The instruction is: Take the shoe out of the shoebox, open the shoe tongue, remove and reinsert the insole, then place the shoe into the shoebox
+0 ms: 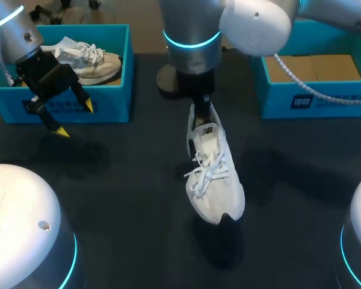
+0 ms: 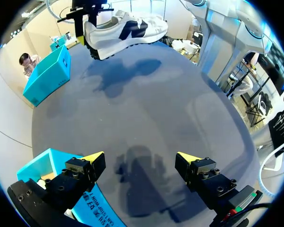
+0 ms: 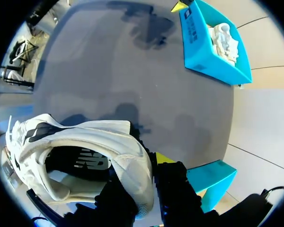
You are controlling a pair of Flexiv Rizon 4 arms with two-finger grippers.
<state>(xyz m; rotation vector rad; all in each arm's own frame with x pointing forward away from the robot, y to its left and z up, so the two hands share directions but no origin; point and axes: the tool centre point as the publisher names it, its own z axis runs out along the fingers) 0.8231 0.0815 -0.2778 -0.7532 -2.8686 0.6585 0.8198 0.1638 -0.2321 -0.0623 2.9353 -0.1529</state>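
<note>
The right claw (image 1: 201,109) is clamped on the heel of the shoe (image 1: 213,174), held above the counter's (image 1: 120,180) bare middle between the left box (image 1: 117,103) and the right box (image 1: 277,96), while the left claw (image 1: 75,118) hangs spread and empty just before the left box's front wall.

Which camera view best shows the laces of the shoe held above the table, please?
The head view: the shoe shows whole from above, laces facing the camera. The left wrist view shows only its side, far off; the right wrist view just its heel and opening.
</note>
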